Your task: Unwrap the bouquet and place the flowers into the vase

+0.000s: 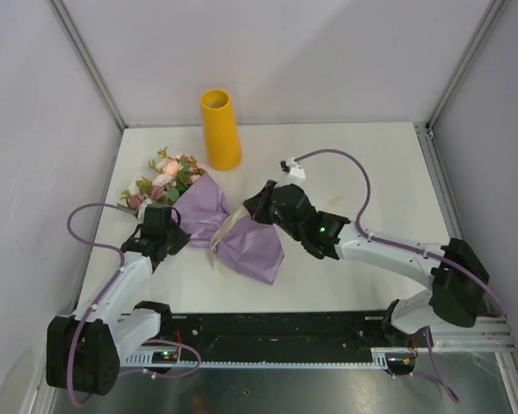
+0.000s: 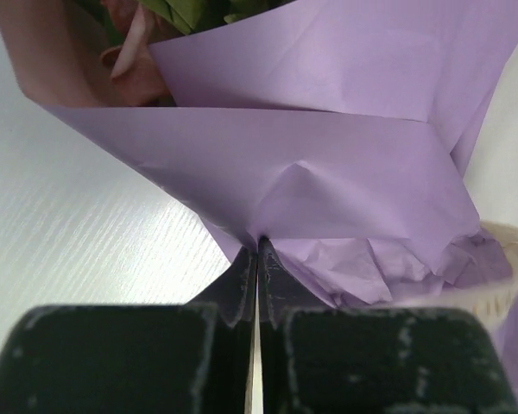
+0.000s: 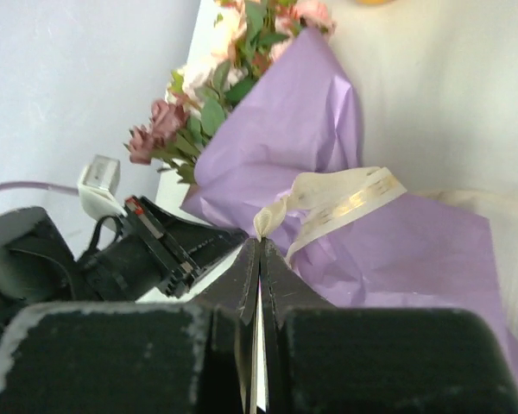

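On the tabletop (image 1: 363, 164), left of centre: bouquet (image 1: 209, 216), lying flat, wrapped and tied, flowers (image 1: 166, 177) toward the far left corner.

Left tool (image 2: 258, 252): closed tight, pinching a fold of paper (image 2: 311, 164), apparently to anchor the bundle.

Right tool (image 3: 259, 252): closed tight on a ribbon (image 3: 345, 197) tail, apparently to pull the bow loose.

Vase (image 1: 220, 129): upright at the far edge, just beyond the flowers.

Room: bare tabletop rightward for the pull; wall (image 1: 34, 129) close on the left.
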You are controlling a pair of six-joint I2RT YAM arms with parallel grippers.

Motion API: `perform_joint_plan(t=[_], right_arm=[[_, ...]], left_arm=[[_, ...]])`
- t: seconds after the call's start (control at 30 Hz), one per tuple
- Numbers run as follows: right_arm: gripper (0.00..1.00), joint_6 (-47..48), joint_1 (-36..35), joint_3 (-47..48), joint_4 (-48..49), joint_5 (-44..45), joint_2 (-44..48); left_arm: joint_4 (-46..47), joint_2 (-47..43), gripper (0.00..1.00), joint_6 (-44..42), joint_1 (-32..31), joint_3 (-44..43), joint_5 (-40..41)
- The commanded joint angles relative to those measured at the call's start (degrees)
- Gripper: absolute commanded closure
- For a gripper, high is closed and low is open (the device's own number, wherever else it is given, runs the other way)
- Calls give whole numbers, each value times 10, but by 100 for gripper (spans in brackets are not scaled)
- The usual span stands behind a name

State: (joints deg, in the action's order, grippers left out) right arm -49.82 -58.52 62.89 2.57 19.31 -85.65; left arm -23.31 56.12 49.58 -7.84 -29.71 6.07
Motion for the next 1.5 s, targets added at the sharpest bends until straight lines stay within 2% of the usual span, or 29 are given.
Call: perform_joint_plan(t=[0.0,0.4,0.7,0.93,1.13,1.23,1.47], right_arm=[[100,2,9,-25,10,37,47],[100,46,68,-39,-21,76,184],[100,105,157,-38,-36,77,295],[100,168,235,-14,-55,70,352],[100,224,317,35,-73,51,379],[100,251,352,64,-74,32,382],[100,316,391,110,-15,38,368]], left_arm=[[1,0,100,0,6,4,35],[0,-3,100,14,6,9,31],[0,-7,100,22,6,6,19],[-11,-62,99,6,6,-14,0],[-38,-111,91,-34,6,-60,-15],[-48,-126,84,-61,6,-77,-23],[-65,-135,68,-129,6,-113,-54]])
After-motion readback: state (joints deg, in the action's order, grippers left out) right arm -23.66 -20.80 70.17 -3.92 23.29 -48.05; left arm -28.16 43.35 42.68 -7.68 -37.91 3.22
